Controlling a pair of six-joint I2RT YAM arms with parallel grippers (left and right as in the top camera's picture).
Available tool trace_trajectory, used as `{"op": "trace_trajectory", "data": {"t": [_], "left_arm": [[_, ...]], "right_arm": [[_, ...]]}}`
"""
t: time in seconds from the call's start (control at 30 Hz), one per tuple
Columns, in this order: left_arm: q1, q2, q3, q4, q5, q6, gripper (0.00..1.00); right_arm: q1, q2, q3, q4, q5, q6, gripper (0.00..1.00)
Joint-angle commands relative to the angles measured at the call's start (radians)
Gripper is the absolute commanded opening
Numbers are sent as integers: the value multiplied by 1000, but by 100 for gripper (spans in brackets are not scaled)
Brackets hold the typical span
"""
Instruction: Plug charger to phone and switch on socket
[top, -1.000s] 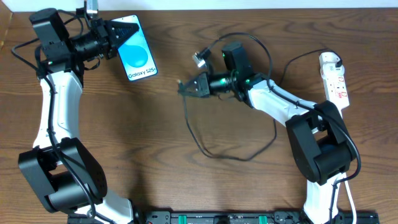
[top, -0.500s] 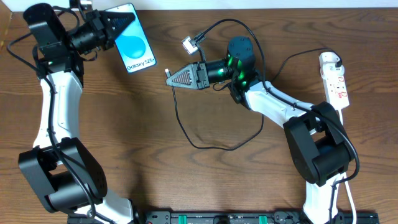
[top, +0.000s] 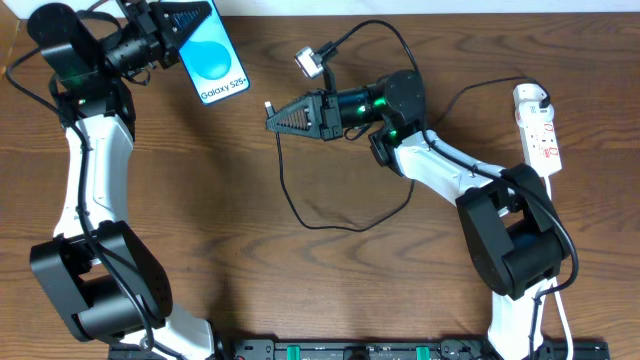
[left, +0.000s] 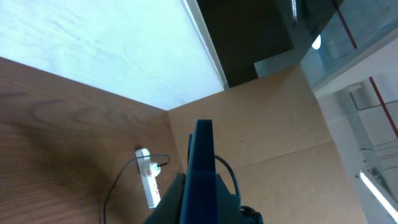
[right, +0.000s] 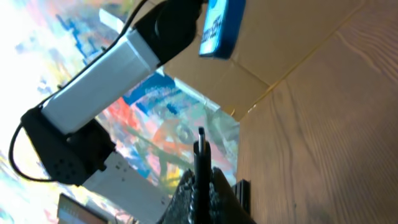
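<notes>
Wooden table (top: 250, 280), held-up phone, charger (top: 330, 227) looped between right gripper and socket (top: 540, 135)

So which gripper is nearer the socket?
Right. The right gripper, holding the charger, is mid-table, still well away from the socket; the left gripper, holding the phone, is at the opposite far corner.

table (top: 200, 220): brown wood, plain grain, matt | phone (top: 215, 62): screen glossy, smooth | socket (top: 538, 130): smooth white plastic | cable (top: 280, 170): thin, black, matt, rubbery-looking | arm shells (top: 85, 180): smooth white plastic, slight sheen; joints matt black
</notes>
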Motion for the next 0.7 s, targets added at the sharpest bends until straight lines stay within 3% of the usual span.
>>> {"op": "trace_trajectory", "data": {"t": [0.0,0.67], "left_arm": [[-34,-10,10,13,0,-33,8],[-95,-10,10,13,-9,21,8]], "right_arm": [[5,1,3,23,-1,69,1],[46,1,3,23,7,3,2]]}}
